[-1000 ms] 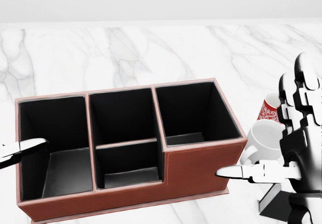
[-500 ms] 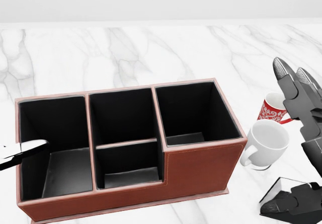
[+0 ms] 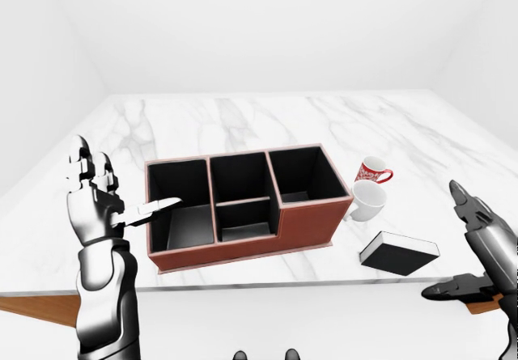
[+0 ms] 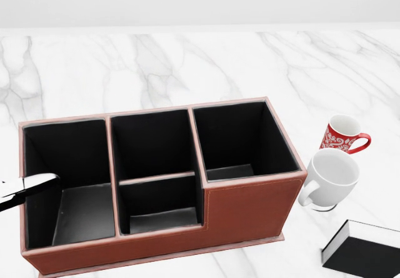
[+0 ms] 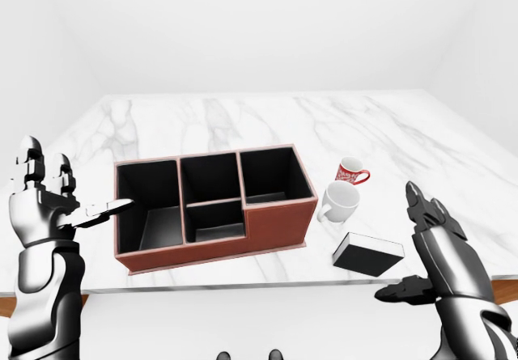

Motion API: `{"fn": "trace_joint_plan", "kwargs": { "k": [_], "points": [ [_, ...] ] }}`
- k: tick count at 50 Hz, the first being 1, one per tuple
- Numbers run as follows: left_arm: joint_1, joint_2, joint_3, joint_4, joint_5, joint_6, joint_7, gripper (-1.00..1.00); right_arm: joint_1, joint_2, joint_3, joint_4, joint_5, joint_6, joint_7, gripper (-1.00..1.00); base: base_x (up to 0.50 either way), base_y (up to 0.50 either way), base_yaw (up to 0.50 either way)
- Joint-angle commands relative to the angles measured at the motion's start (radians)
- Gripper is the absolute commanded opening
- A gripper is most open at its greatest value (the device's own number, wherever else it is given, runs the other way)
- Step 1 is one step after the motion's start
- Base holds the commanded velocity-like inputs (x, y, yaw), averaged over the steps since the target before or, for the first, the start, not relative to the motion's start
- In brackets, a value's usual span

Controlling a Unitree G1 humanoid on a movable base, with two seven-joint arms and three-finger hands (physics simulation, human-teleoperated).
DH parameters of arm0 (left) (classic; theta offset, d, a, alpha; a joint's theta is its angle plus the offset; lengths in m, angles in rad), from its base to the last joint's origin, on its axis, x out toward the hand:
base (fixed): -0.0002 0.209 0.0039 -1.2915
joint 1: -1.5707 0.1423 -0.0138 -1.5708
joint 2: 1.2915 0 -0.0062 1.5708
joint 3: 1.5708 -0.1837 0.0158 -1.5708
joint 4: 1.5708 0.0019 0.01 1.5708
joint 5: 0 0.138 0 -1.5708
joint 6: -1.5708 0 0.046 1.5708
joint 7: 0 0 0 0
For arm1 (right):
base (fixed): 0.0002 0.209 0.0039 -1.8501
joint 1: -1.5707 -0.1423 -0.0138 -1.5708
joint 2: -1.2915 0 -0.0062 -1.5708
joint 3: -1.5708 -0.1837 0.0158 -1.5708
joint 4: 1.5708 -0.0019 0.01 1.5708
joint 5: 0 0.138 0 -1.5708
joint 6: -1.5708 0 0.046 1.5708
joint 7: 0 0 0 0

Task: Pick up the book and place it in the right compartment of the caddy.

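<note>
Marble table (image 4: 187, 59): caddy (image 4: 250, 209), book (image 3: 399, 253) standing on its edge, right hand (image 5: 441, 259) open nearby.

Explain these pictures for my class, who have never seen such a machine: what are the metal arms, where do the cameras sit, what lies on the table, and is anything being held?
This is a computer simulation of a humanoid robot steered by a person. All three pictures come from cameras on its head, looking out over its own arms: two eye views side by side, and a closer head view aimed down at the table.

The left hand is raised with open fingers, one fingertip reaching over the caddy's left end. The right hand is open too, low at the table's near edge. Neither holds anything.

On the marble table stands a brown caddy with black compartments, all seemingly empty. To its right are a white mug and a red patterned mug. The black book stands on its edge, nearer the camera than the mugs, not yet picked up.
</note>
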Motion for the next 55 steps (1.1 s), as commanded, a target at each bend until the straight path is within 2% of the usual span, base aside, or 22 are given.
{"fn": "trace_joint_plan", "kwargs": {
  "k": [1,8,11,16,30,45,53,55],
  "points": [
    [0.003,0.0,0.004,-0.017,-0.005,0.0,0.0,1.0,0.018,0.006,-0.016,0.097,-0.088,0.0,0.0,1.0,0.0,0.0,0.0],
    [-0.002,0.001,0.001,0.008,-0.002,0.0,-0.001,1.0,0.008,-0.005,0.026,0.177,-0.127,0.0,-0.003,1.0,0.0,0.0,0.0],
    [0.002,0.002,0.006,-0.004,-0.008,0.0,-0.003,1.0,0.009,-0.024,0.069,0.246,-0.168,0.0,-0.046,1.0,0.0,0.0,0.0],
    [0.003,0.001,0.006,0.0,-0.007,0.0,-0.004,1.0,0.004,-0.042,0.072,0.29,-0.16,0.0,-0.063,1.0,0.0,0.0,0.0],
    [0.004,0.001,0.006,0.005,-0.007,0.0,-0.007,1.0,-0.067,-0.12,0.177,0.496,-0.184,0.0,-0.178,1.0,0.0,0.0,0.0],
    [0.001,0.001,0.003,0.002,-0.002,0.0,-0.004,1.0,-0.106,-0.17,0.218,0.556,-0.199,0.0,-0.2,1.0,0.0,0.0,0.0],
    [0.002,0.0,0.003,-0.01,0.0,0.0,-0.003,1.0,-0.166,-0.199,0.267,0.619,-0.218,0.0,-0.219,1.0,0.0,0.0,0.0],
    [0.002,0.0,-0.001,-0.01,0.005,0.0,-0.003,1.0,-0.174,-0.197,0.282,0.596,-0.225,0.0,-0.196,1.0,0.0,0.0,0.0]
  ]
}}
